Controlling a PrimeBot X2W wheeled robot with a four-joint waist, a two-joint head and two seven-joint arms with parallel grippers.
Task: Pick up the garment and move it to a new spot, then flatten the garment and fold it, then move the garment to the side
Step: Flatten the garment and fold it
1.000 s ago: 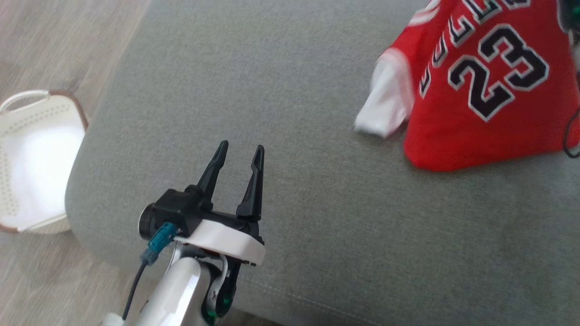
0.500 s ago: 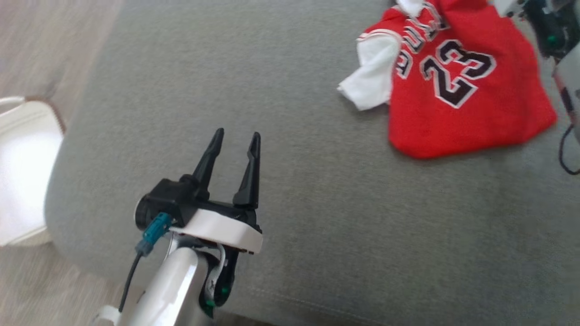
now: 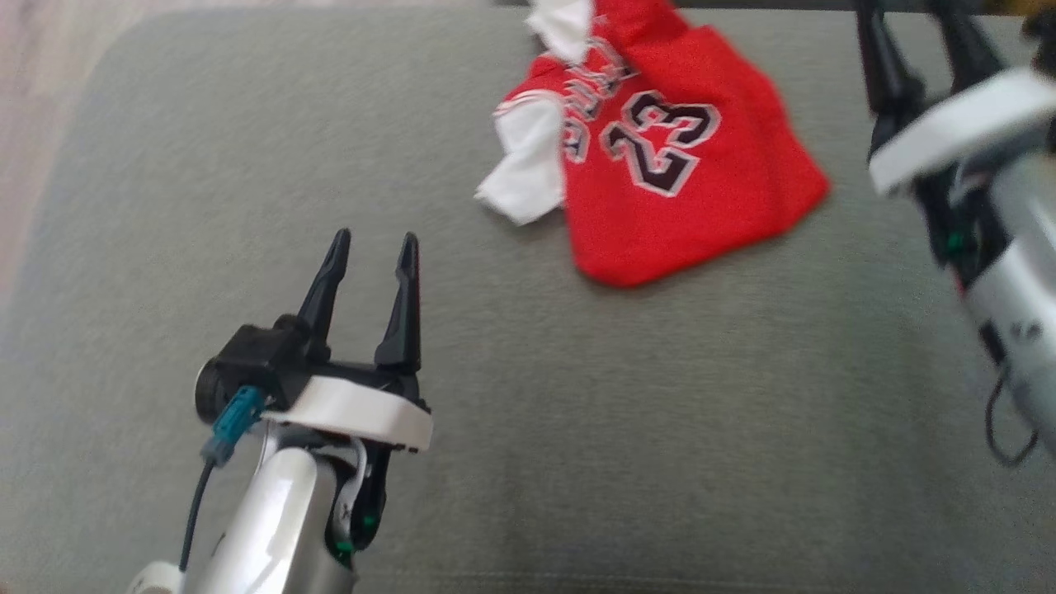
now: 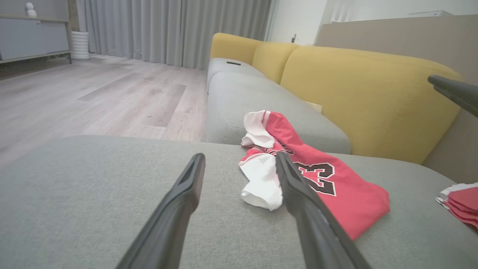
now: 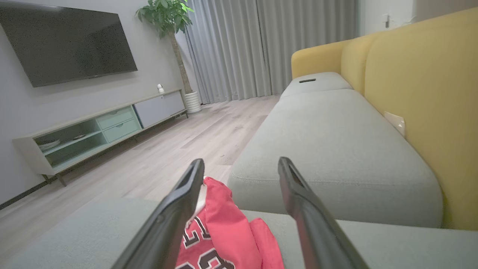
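Note:
The garment (image 3: 660,165), a red jersey with a black "23" and white sleeves, lies crumpled on the grey sofa cushion (image 3: 577,412) toward the back. My left gripper (image 3: 373,239) hovers open over the cushion, well in front and to the left of the jersey, with nothing between its fingers. In the left wrist view the garment (image 4: 336,190) lies just beyond the left gripper (image 4: 239,157). My right gripper (image 3: 920,41) stands open at the right of the jersey, apart from it. In the right wrist view the right gripper (image 5: 241,161) is open above the garment (image 5: 224,228).
A yellow backrest (image 4: 366,97) runs behind the cushions. A second grey seat cushion (image 5: 328,138) adjoins at the far side. A folded red and white cloth (image 4: 459,205) lies at the cushion's right. Wooden floor (image 5: 186,149), a low cabinet (image 5: 101,130) and a TV (image 5: 67,45) lie beyond.
The right gripper has opened and released the jersey, which dropped from hanging to lying crumpled on the cushion. The head camera has turned; the white basket has left the picture.

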